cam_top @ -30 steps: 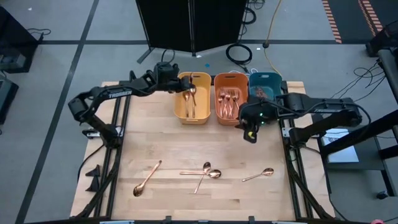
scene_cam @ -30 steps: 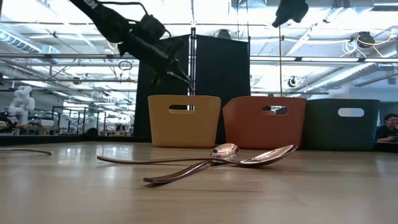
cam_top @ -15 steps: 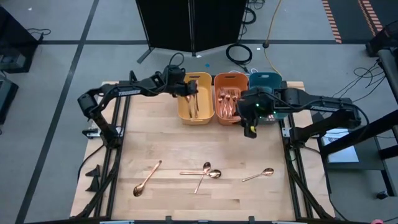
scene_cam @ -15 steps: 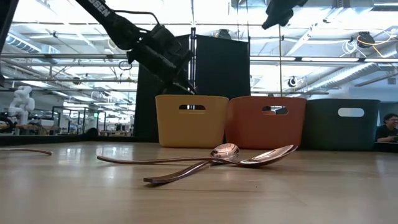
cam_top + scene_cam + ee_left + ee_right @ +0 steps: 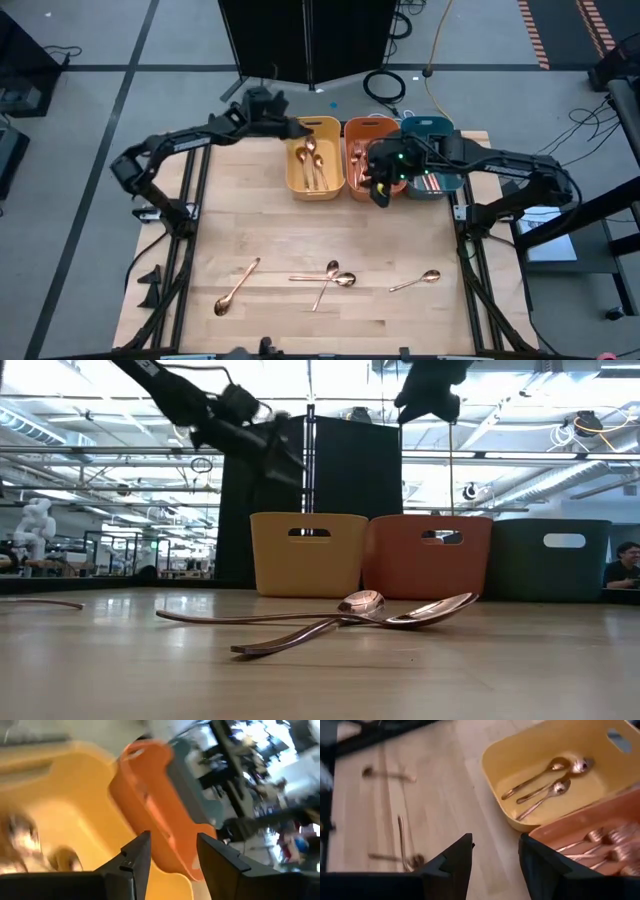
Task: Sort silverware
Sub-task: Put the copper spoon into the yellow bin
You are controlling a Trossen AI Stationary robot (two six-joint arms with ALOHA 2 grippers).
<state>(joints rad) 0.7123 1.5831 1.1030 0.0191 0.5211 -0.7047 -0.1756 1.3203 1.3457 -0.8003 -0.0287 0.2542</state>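
Silverware, partly sorted by type: three spoons (image 5: 311, 163) lie in the yellow bin (image 5: 296, 185), forks (image 5: 600, 845) in the orange bin (image 5: 352, 192) beside it. Four spoons (image 5: 330, 279) remain loose on the worktop (image 5: 290, 235), well apart from the yellow bin. Left pincer (image 5: 296, 129) hangs over that bin's far rim, fingers parted, empty. Right pincer (image 5: 379, 192), spread and empty, hovers at the orange bin's near edge, probably bound for the loose spoons.
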